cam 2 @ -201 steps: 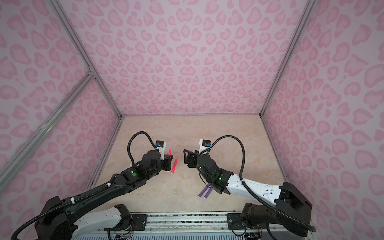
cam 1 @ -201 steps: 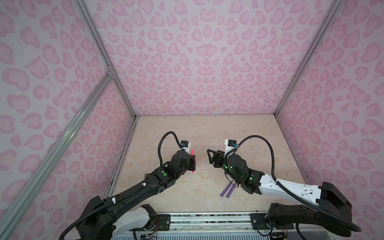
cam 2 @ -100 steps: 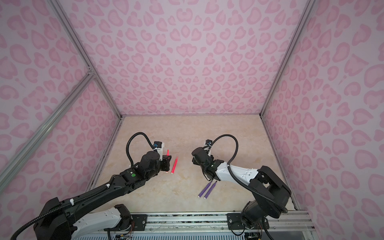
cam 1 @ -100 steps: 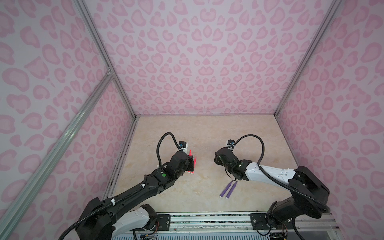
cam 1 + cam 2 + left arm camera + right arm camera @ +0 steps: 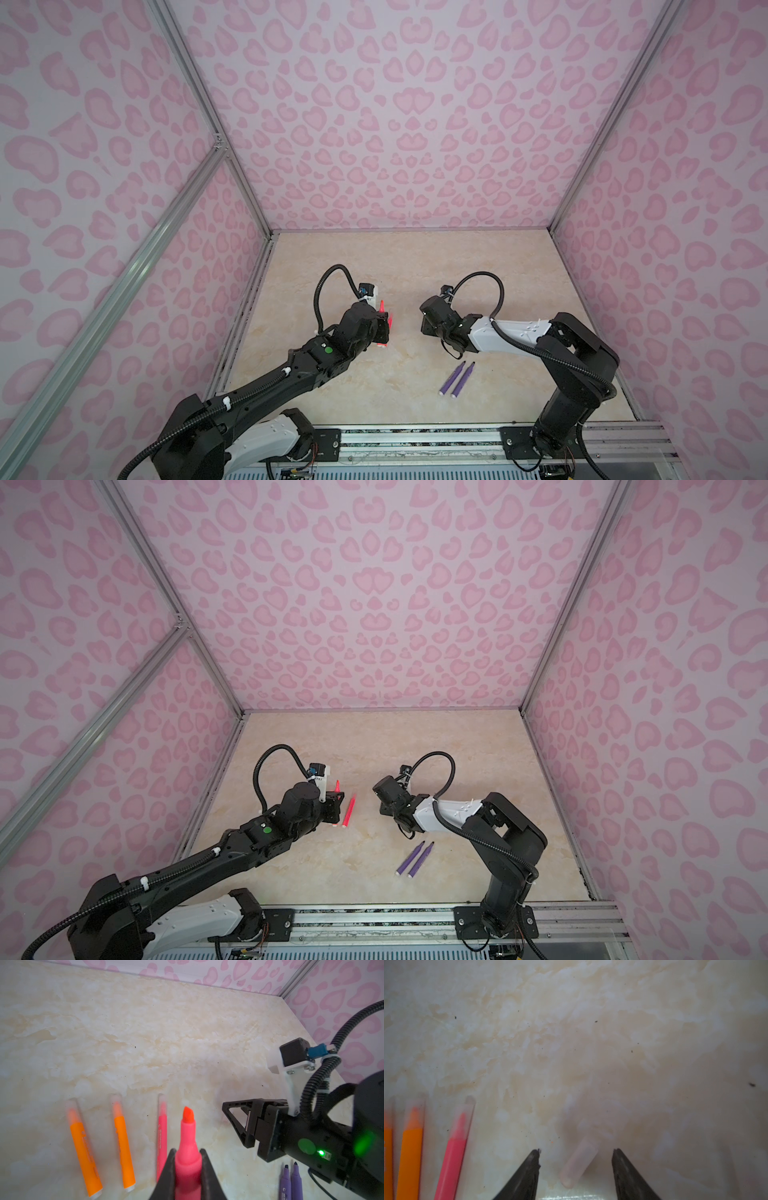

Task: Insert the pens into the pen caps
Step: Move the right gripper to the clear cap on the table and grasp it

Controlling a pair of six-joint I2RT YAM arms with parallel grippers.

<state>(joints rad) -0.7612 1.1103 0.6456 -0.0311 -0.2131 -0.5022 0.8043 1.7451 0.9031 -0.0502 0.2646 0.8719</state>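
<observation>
My left gripper [image 5: 188,1156] is shut on an uncapped pink-red pen [image 5: 187,1136] whose tip points up and away; both top views show it left of centre [image 5: 384,328]. My right gripper [image 5: 576,1151] is open and low over the table, with a clear pen cap [image 5: 578,1162] lying loose between its fingers. Two orange pens [image 5: 85,1153] [image 5: 123,1147] and another pink-red pen [image 5: 162,1138] lie side by side with clear caps over their tips. Two purple pens [image 5: 451,379] [image 5: 462,380] lie uncapped near the front.
The beige marble-patterned table [image 5: 415,266] is walled in by pink patterned panels on three sides. The right arm's raised elbow [image 5: 577,345] stands near the right wall. A metal rail [image 5: 415,440] runs along the front edge.
The right arm has folded its elbow up and tipped its gripper down over the cap, with its jaws narrowing. The left gripper has held the pink-red pen almost still.
</observation>
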